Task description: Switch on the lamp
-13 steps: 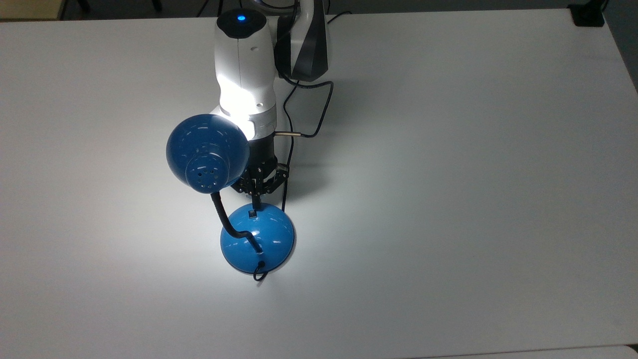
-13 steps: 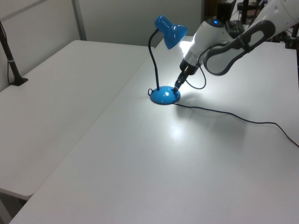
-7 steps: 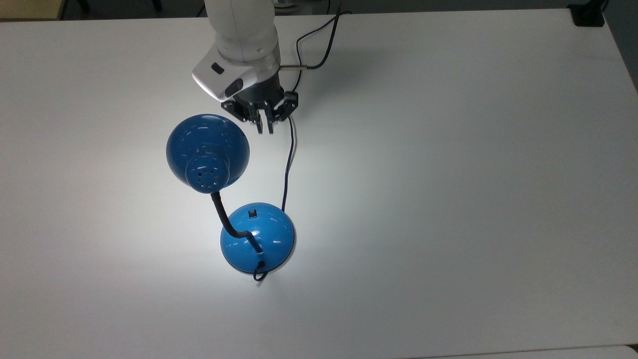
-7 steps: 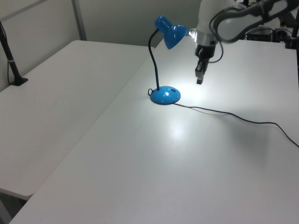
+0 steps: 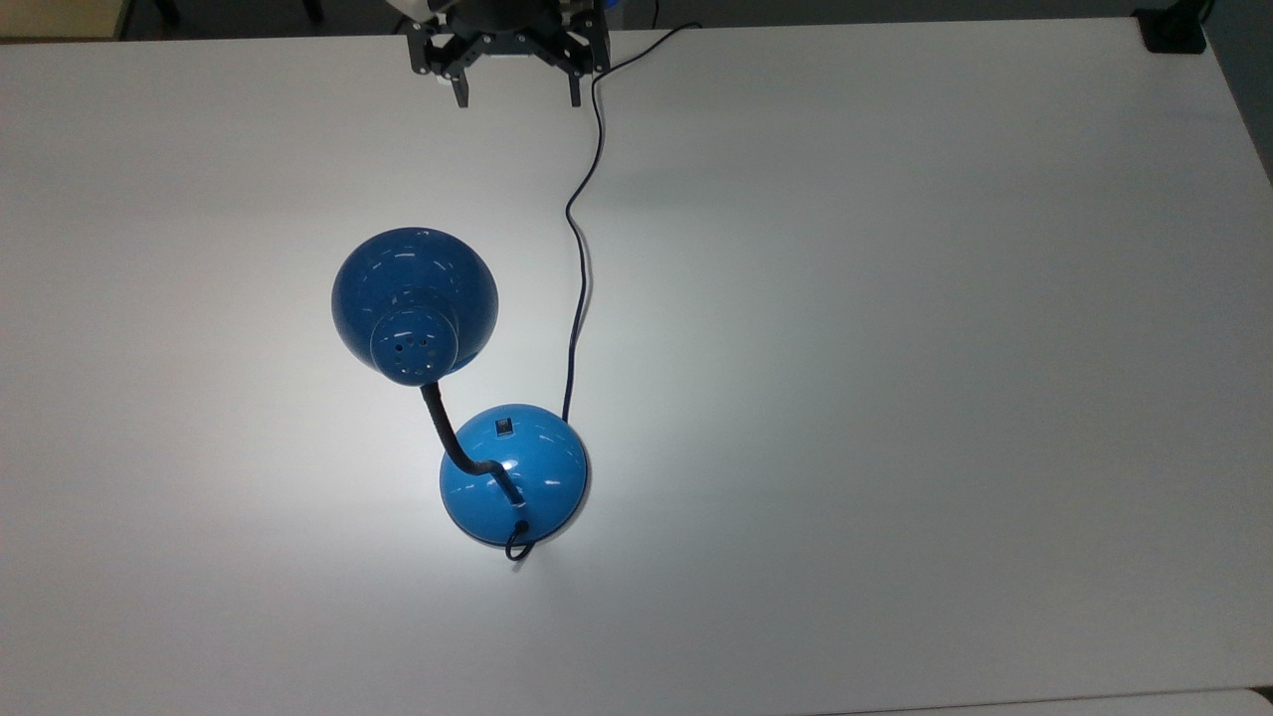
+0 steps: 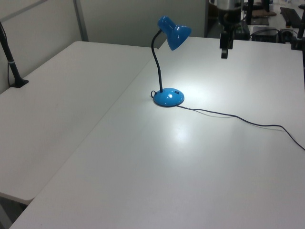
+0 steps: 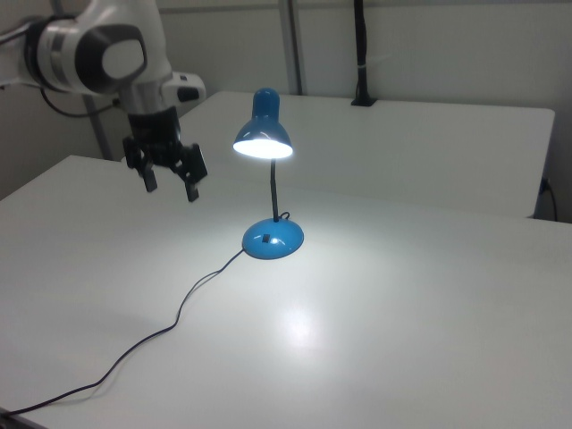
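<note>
The blue lamp stands on the white table (image 5: 895, 398) and is lit, casting a bright pool around it. Its dome base (image 5: 513, 475) carries a small black switch (image 5: 505, 428), and a black neck bends up to the vented shade (image 5: 415, 303). In the right view the shade (image 7: 264, 134) glows underneath, above the base (image 7: 273, 239). The thin black cord (image 5: 577, 278) runs from the base toward the top view's upper edge. My gripper (image 5: 517, 97) hangs open and holds nothing, far from the lamp at the top view's upper edge. The gripper (image 7: 170, 186) is left of the lamp in the right view.
In the left view the cord (image 6: 248, 119) trails right across the table. A second white table (image 6: 62, 86) adjoins on the left view's left, with a black clamped post (image 6: 12, 62). A black block (image 5: 1174, 30) sits at the top view's upper right corner.
My gripper has pulled back from the switch on the lamp's base, risen toward the top view's upper edge, and spread its fingers from shut to open. The lamp stays lit and unmoved.
</note>
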{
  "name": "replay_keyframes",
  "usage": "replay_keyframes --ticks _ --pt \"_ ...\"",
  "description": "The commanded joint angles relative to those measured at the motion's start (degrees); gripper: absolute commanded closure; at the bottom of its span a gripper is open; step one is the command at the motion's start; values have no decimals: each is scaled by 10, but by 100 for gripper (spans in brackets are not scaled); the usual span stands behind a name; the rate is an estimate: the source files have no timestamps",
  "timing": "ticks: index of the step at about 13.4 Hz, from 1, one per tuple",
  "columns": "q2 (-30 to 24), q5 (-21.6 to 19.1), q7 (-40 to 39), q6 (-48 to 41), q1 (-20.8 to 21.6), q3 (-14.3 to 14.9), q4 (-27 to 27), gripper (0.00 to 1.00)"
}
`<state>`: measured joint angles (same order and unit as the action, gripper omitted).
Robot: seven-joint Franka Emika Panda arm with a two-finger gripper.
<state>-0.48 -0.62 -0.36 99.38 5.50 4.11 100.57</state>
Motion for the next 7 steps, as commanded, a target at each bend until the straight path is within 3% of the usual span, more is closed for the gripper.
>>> replay_keyframes --ticks 1,7 --pt "9 2 7 -16 -29 -9 -59 0" --pt "4 8 -3 -22 -33 -9 -67 0"
